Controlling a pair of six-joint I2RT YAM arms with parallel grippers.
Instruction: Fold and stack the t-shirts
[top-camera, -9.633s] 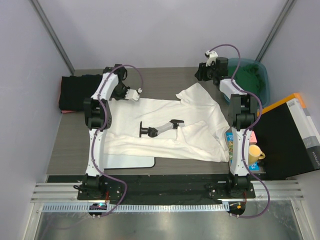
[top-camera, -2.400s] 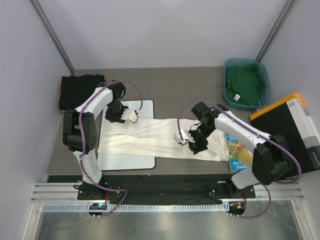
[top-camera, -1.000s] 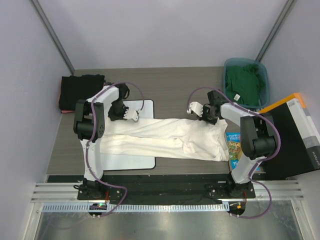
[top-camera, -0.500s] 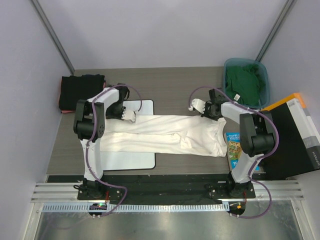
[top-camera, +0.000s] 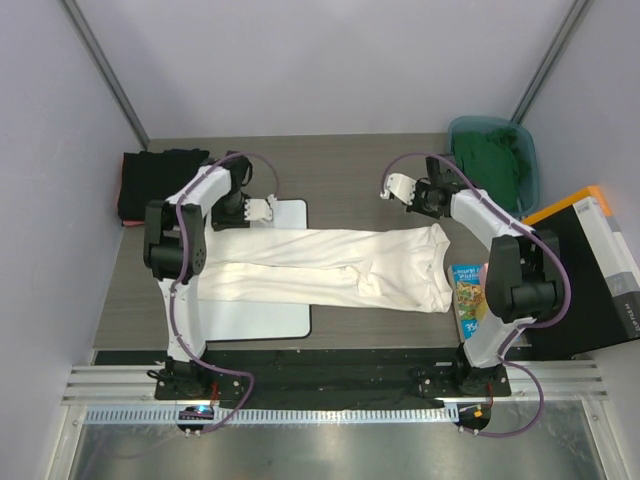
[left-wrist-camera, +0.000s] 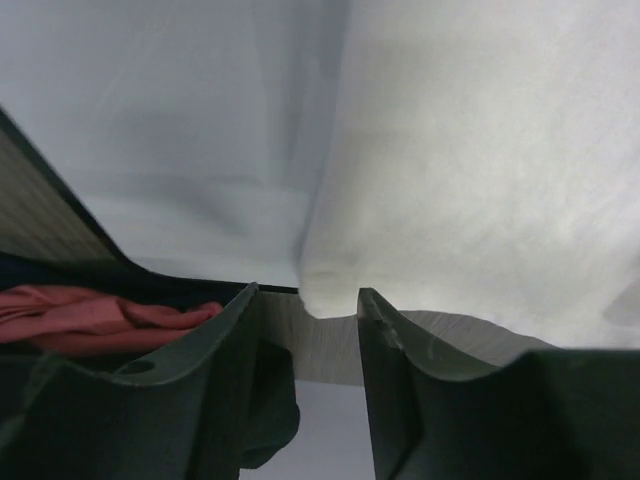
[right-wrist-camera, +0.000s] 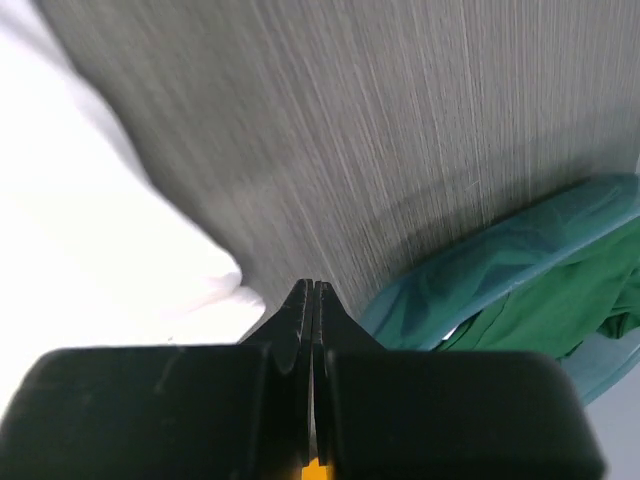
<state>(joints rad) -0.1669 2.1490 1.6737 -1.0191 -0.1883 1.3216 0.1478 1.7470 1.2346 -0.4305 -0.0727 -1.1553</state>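
Observation:
A white t-shirt (top-camera: 330, 268), folded into a long band, lies across the table's middle, its left part on the white board (top-camera: 290, 215). My left gripper (top-camera: 266, 210) hovers at the shirt's far left edge, open; in the left wrist view a shirt corner (left-wrist-camera: 330, 275) lies just beyond its tips (left-wrist-camera: 308, 300), not pinched. My right gripper (top-camera: 392, 187) is shut on nothing, above bare table beyond the shirt's far right corner (right-wrist-camera: 100, 250). Black shirts (top-camera: 155, 185) are stacked at the far left, with pinkish-red cloth (left-wrist-camera: 90, 315) by them. A green shirt (top-camera: 490, 160) fills the teal bin (top-camera: 530, 175).
The teal bin (right-wrist-camera: 440, 300) stands just right of my right gripper (right-wrist-camera: 313, 292). A colourful book (top-camera: 467, 290) lies right of the white shirt, and a black box with an orange edge (top-camera: 590, 265) stands at the right. Grey walls close in the table.
My left gripper has opened and let go of the shirt's edge, drawing back toward the far side. The right gripper has moved off the shirt toward the far side. The shirt has settled flat.

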